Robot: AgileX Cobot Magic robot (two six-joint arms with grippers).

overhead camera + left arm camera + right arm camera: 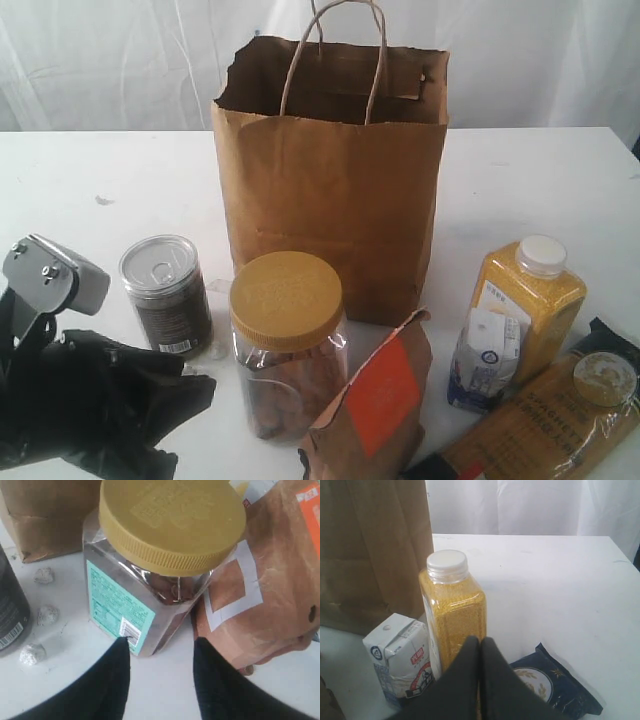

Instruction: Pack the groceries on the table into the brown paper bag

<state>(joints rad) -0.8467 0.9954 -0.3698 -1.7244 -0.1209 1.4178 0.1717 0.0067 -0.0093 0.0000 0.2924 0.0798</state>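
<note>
Item: brown paper bag [330, 190]. It is stood upright at the middle of the table [530, 170], toward the back, with its mouth open and its handles raised. Its inside is not shown.

Groceries, all set on the tabletop in front of the bag:
- dark can [165, 295], placed upright at the left, just beside the jar;
- clear tan-lidded jar [288, 340], placed upright before the bag's front face;
- brown pouch [375, 400], leaned close against the jar's right side;
- small white-blue carton [487, 360], stood just beside the bottle;
- yellow white-capped bottle [530, 300], stood to the right of the bag;
- spaghetti packet [550, 420], laid flat at the right front.

Left gripper [161, 645]: its jaws are held apart, aimed at the jar's lower corner; nothing is clasped between them.

Right gripper [480, 642]: its fingers are pressed together on nothing, and it is poised near the bottle and carton.

Progress: all six groceries are counted outside the bag, so packing is judged not yet begun. The jar is judged the likeliest first pick.
</note>
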